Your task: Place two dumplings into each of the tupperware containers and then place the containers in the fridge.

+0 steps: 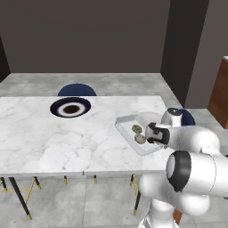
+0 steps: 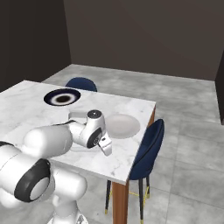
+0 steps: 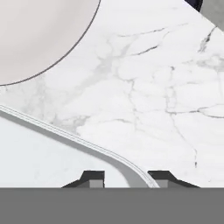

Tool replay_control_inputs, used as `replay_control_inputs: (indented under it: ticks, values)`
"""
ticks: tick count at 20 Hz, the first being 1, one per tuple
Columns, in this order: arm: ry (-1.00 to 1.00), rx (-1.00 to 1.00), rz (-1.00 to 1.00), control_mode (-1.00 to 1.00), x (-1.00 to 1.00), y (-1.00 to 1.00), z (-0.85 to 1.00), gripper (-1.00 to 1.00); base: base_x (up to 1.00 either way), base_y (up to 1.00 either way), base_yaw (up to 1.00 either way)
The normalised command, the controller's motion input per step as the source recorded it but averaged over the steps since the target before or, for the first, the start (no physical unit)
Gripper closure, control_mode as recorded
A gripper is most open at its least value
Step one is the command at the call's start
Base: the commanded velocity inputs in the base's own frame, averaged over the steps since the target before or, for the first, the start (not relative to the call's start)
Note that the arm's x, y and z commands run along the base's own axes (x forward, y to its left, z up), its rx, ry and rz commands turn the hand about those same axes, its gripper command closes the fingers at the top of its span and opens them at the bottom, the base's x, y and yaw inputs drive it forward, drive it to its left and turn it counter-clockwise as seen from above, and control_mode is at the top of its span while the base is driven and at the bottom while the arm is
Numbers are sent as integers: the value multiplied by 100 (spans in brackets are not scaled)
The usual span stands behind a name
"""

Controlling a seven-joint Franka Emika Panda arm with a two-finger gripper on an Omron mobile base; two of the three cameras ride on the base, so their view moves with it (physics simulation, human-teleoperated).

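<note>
White and dark, the robot arm (image 1: 191, 169) reaches from the near edge over the marble table (image 1: 53, 142). In the hand view, the two dark fingertips (image 3: 92, 178) of the hand (image 3: 127, 179) stand a little apart, one on each side of the rounded corner wall of a tupperware container (image 3: 39, 157). The wall runs between them, but I cannot tell if they really press on it or only stand beside it.

In the left base view, this clear container (image 1: 127, 127) lies near the right end of the table, just in front of the arm's wrist. Two dumplings (image 1: 138, 134) lie inside it, close to each other, olive-tan and speckled.

Just beyond the container, a round pale grey plate (image 2: 122, 124) rests on the table, near the corner. A dark blue chair (image 2: 146, 153) stands at that side of the table.

Further away, toward the far edge, a navy-and-white round plate (image 1: 70, 107) with a brown centre lies flat. Behind it, the back of a second blue chair (image 1: 76, 90) shows above the table's far edge.
</note>
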Motion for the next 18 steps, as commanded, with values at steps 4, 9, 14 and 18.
replay_control_inputs:
  ticks: [4, 9, 14, 18]
  values:
    - [3, 0, -20, -100, -11, 1, 100, 100, 0, 0, 0]
    - [2, 0, -21, -100, -39, 0, 100, 100, 0, 0, 0]
    - [-1, -1, -21, -100, -99, -7, 72, 100, 0, 0, 0]
    - [-7, -7, -10, -100, -93, 8, 8, 100, 0, 0, 0]
